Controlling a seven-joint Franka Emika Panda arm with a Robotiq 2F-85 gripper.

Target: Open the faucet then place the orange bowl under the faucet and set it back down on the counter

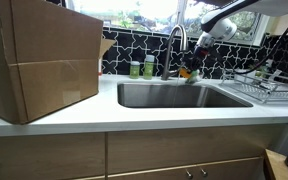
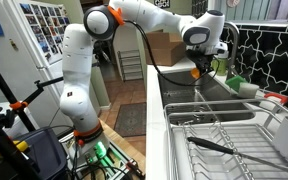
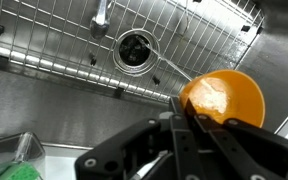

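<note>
My gripper (image 3: 182, 118) is shut on the rim of the orange bowl (image 3: 224, 97) and holds it in the air over the steel sink. In an exterior view the orange bowl (image 1: 188, 70) hangs just under the spout of the faucet (image 1: 174, 45), with the gripper (image 1: 197, 58) above it. In an exterior view the bowl (image 2: 197, 70) shows below the gripper (image 2: 201, 58). The white counter (image 1: 134, 115) surrounds the sink. I cannot see running water.
A large cardboard box (image 1: 39, 60) stands on the counter. Two green bottles (image 1: 142, 68) sit behind the sink (image 1: 174, 95). A dish rack (image 1: 269, 88) stands beside it, also shown in an exterior view (image 2: 224, 135). The sink floor holds a wire grid and the drain (image 3: 136, 48).
</note>
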